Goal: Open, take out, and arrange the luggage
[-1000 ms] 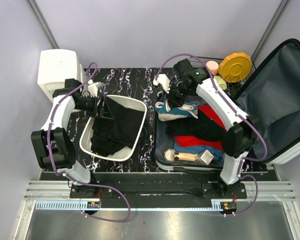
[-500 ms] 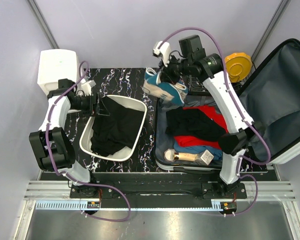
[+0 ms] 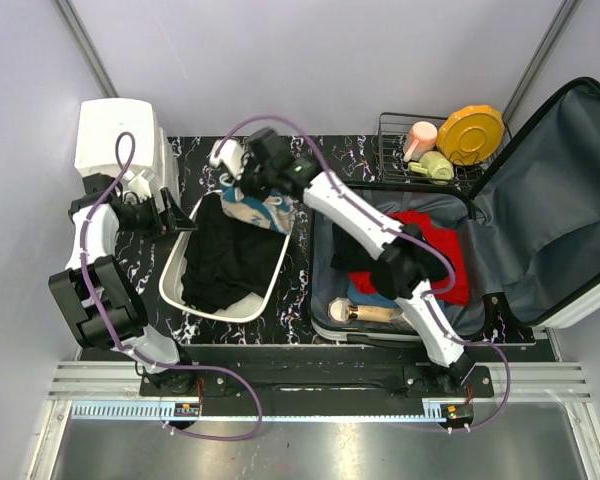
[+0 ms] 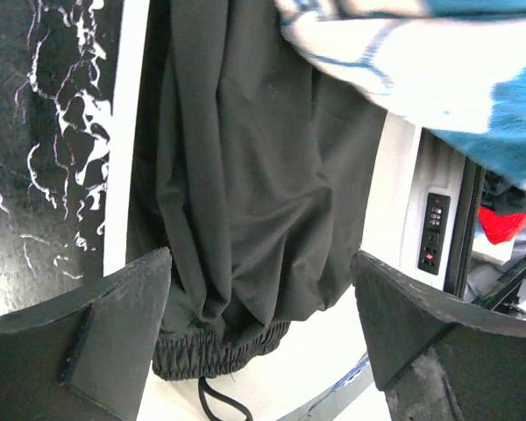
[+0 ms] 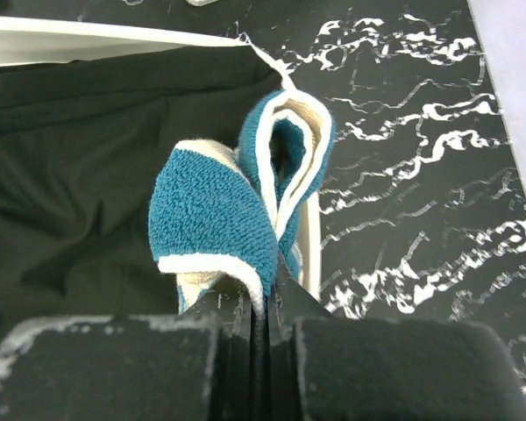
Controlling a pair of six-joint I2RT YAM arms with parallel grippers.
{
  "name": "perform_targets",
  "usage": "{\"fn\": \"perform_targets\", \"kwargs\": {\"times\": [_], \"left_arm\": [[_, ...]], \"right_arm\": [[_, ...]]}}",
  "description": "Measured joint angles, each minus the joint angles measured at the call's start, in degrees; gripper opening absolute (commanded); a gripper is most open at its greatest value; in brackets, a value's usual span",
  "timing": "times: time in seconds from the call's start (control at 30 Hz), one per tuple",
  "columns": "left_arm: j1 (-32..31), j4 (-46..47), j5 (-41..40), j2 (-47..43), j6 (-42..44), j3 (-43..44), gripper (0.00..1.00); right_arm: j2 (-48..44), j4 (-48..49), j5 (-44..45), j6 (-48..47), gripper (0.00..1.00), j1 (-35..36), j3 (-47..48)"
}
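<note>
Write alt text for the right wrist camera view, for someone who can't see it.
The shut right gripper pinches a blue-and-white terry cloth over the edge of a white tub holding a black garment. Black marbled table lies to the right.

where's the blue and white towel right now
In the top view the towel hangs left of centre from the shut right gripper, over the far right corner of the white tub, above the black garment.

The towel (image 5: 212,215) was teal with white trim, the garment (image 5: 70,158) black, the tub (image 5: 114,33) white. The tabletop (image 5: 403,167) was black with white veining, the luggage (image 3: 555,190) lining dark grey.
</note>
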Motion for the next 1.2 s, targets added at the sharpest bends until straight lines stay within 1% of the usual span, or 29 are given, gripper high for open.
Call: {"fn": "perform_targets", "kwargs": {"times": [0.1, 0.13, 0.17, 0.2, 0.23, 0.27, 0.3, 0.33, 0.43, 0.57, 0.7, 0.77, 0.87, 0.93, 1.07, 1.17, 1.2], "left_arm": [[1.3, 0.6, 0.4, -0.9, -0.3, -1.5, 0.87], [1.7, 0.7, 0.5, -1.3, -0.3, -1.9, 0.87], [1.9, 0.8, 0.5, -1.8, -0.3, -2.5, 0.87], [2.0, 0.7, 0.5, -2.3, -0.3, -2.9, 0.87], [2.2, 0.7, 0.5, -2.6, -0.3, -3.2, 0.87], [2.3, 0.6, 0.6, -2.8, -0.2, -3.5, 0.87], [2.3, 0.5, 0.6, -3.0, -0.1, -3.5, 0.87], [2.4, 0.5, 0.7, -3.1, 0.2, -3.6, 0.87], [2.7, -0.1, 1.1, -3.2, 1.7, -3.9, 0.85], [2.8, -3.2, 3.3, -3.3, 7.1, -3.8, 0.82], [1.4, -8.5, 3.7, -3.5, 14.9, -2.6, 0.79], [-0.8, -10.1, 2.5, -4.1, 18.4, -2.2, 0.77], [-7.0, -10.8, -1.0, -5.6, 22.3, -2.4, 0.73], [-10.8, -10.7, -3.7, -6.1, 23.5, -3.0, 0.73], [-18.1, -8.8, -10.6, -4.6, 23.8, -6.4, 0.68], [-21.6, -5.7, -14.8, 0.0, 20.9, -8.3, 0.66], [-22.0, -4.7, -15.5, 1.8, 19.9, -8.3, 0.66]], "right_arm": [[5.1, 4.0, 4.6, -0.6, 0.00, 3.1, -0.9], [6.7, 4.9, 4.9, -0.6, 0.04, 3.9, -1.2], [8.2, 5.3, 5.0, -0.5, 0.11, 4.8, -1.6], [9.3, 5.4, 4.8, -0.4, 0.28, 5.5, -2.2], [9.9, 5.4, 4.3, -0.1, 0.36, 6.1, -3.1], [9.9, 5.3, 3.3, 0.4, 0.49, 6.6, -4.2], [9.9, 5.3, 1.9, 0.6, 0.73, 7.1, -5.2], [9.6, 5.7, 0.3, 0.8, 0.81, 7.6, -6.2], [7.0, 6.1, -5.4, 1.0, 0.94, 8.5, -11.6], [3.3, 4.3, -9.3, 1.5, 0.98, 8.5, -15.4], [-3.1, 1.9, -14.1, 4.0, 0.99, 5.9, -17.6], [-7.2, 1.0, -15.8, 5.4, 0.98, 3.0, -17.7], [-14.4, -1.3, -16.0, 5.7, 0.98, -2.9, -17.6], [-18.1, -4.0, -15.9, 5.4, 0.97, -6.6, -17.6], [-23.1, -13.9, -15.8, 3.4, 0.96, -15.5, -17.5], [-24.9, -22.3, -15.1, 0.9, 0.95, -20.8, -20.0], [-25.3, -23.5, -14.8, 0.4, 0.95, -22.3, -20.7]]}}
